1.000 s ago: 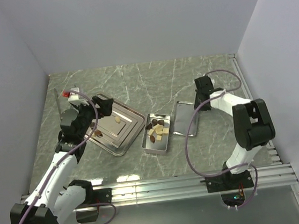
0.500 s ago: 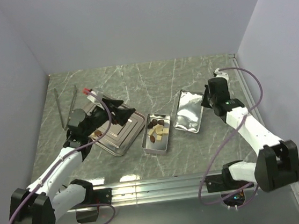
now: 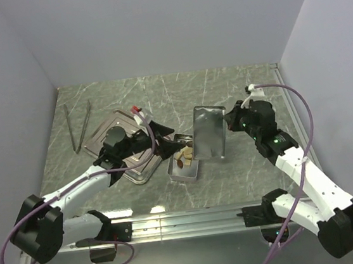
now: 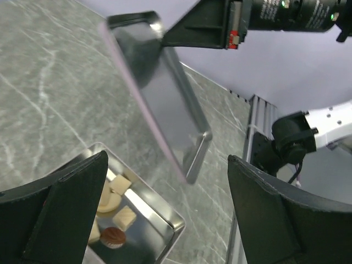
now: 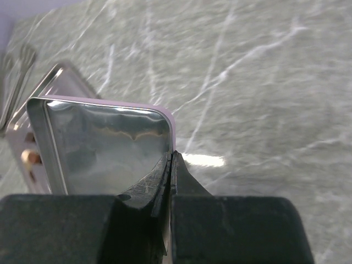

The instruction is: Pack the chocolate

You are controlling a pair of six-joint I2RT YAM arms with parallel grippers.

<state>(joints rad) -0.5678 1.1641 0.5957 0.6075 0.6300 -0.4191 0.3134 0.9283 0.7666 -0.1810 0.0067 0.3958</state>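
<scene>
Pretty far along here, I'd say. The chocolate (image 3: 183,158) sits in the open tin (image 3: 180,176) in the middle of the tabletop (image 3: 159,95), a mix of dark and cream pieces bunched toward one end. My right fingers (image 5: 170,165) are pinched tight on the edge of the lid (image 3: 208,131), which hangs tilted in the air just above and beside the tin, shiny inside showing. My left fingers (image 3: 156,133) are spread wide with nothing in them, hovering near the tin over the tray (image 3: 108,124). Can't tell if any pieces are left on the tray, since my arm hides most of it. What's left, I reckon: lid down and pressed shut.
</scene>
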